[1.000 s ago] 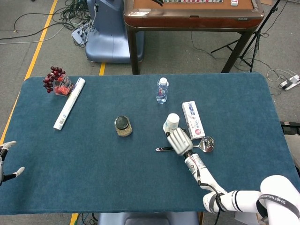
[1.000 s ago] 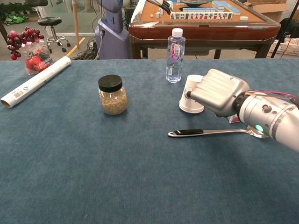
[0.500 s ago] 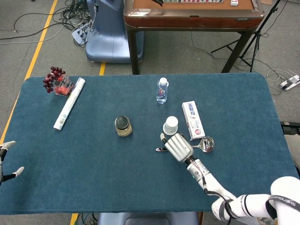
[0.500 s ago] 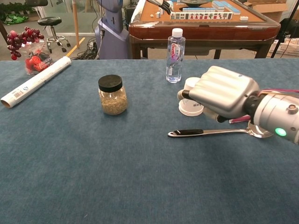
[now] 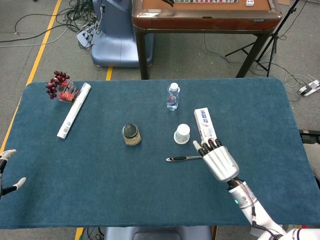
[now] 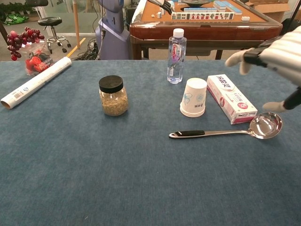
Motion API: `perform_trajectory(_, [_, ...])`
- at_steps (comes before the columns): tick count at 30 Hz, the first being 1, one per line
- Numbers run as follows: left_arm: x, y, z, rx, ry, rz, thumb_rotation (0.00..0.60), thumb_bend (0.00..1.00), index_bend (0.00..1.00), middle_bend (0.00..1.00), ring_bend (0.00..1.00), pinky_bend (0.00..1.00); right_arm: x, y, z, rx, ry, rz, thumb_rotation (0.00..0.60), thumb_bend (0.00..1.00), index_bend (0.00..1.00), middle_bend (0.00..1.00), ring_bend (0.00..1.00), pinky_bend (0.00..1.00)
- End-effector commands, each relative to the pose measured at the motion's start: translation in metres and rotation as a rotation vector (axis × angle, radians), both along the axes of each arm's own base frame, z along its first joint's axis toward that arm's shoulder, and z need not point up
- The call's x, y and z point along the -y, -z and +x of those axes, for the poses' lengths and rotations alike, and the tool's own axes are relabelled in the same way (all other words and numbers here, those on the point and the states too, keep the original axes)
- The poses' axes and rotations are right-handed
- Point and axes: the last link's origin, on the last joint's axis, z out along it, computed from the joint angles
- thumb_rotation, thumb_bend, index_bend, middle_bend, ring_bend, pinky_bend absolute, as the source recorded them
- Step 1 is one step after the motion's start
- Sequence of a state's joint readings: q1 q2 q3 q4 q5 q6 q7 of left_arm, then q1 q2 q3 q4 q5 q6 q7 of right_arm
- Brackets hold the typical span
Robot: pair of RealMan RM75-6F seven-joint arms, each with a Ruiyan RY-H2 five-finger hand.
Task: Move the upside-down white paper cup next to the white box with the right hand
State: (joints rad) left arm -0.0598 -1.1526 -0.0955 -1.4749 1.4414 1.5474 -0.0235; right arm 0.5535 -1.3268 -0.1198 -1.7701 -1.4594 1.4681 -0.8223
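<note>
Pulling my right hand (image 5: 219, 161) back off the paper cup (image 5: 182, 134), I had it raised with fingers spread wide, holding nothing. I saw the cup upside down on the bench (image 5: 100, 180), just beside the white box (image 5: 206, 127), above the spoon (image 6: 225, 131). My left hand (image 5: 6, 172) hung open at the edge.

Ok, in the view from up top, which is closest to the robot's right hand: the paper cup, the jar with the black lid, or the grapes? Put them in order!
From the right hand:
1. Paper cup, just up and left of its fingertips, beside the white box.
2. Jar, mid-table, further left.
3. Grapes, far-left back corner.
</note>
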Motion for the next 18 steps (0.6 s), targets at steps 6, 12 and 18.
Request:
perform_trajectory(6, [0.006,0.000,0.013,-0.006,0.086,0.046,0.600,0.06,0.23,0.23,0.29,0.59,-0.044,-0.067,-0.061,0.169,0.126,-0.150,0.600,0.04,0.22,0.32,0.30,0.40])
perform_trajectory(12, [0.009,0.001,0.017,-0.015,0.115,0.045,0.600,0.06,0.24,0.24,0.30,0.59,-0.064,-0.082,-0.092,0.255,0.226,-0.206,0.600,0.04,0.22,0.31,0.29,0.38])
perform_trajectory(18, [0.011,0.000,0.019,-0.020,0.119,0.035,0.600,0.06,0.24,0.24,0.30,0.59,-0.077,-0.101,-0.114,0.343,0.275,-0.292,0.600,0.04,0.22,0.31,0.28,0.38])
